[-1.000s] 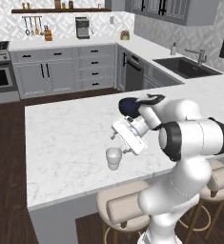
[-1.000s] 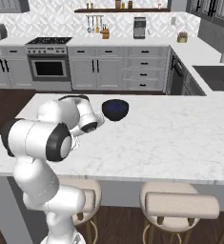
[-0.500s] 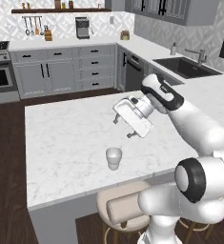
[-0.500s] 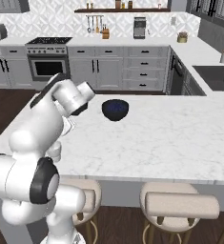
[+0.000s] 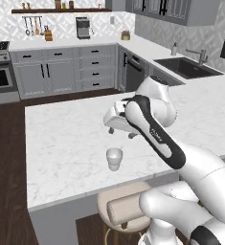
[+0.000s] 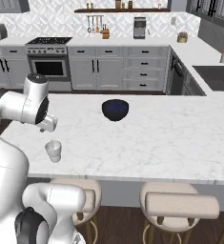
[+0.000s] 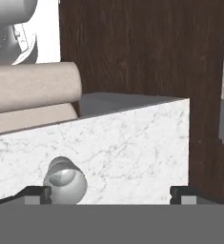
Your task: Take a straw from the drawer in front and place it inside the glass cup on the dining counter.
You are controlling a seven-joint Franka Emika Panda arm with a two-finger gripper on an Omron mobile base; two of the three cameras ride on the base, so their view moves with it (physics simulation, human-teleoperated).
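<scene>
The glass cup (image 5: 114, 158) (image 6: 53, 150) (image 7: 66, 179) stands upright on the white marble dining counter (image 5: 66, 143) (image 6: 166, 138) (image 7: 127, 147), near its front edge. My gripper (image 5: 122, 133) (image 6: 48, 126) hovers a little above the counter just behind the cup, apart from it. It is open, and its two fingertips (image 7: 37, 192) stand far apart with nothing between them. The straw is out of view; I cannot tell whether it is in the cup.
A dark blue bowl (image 6: 116, 109) sits mid-counter. Beige round stools (image 6: 180, 205) (image 5: 123, 208) (image 7: 32, 95) stand under the front edge. Grey wall cabinets with a shut stack of drawers (image 5: 95, 72) (image 6: 143, 71), a stove (image 6: 49, 64) and a sink (image 5: 185, 67) line the back.
The arm has swung up and unfolded. The gripper rose from right beside the cup to a spot above the counter behind it, and its jaws stayed open.
</scene>
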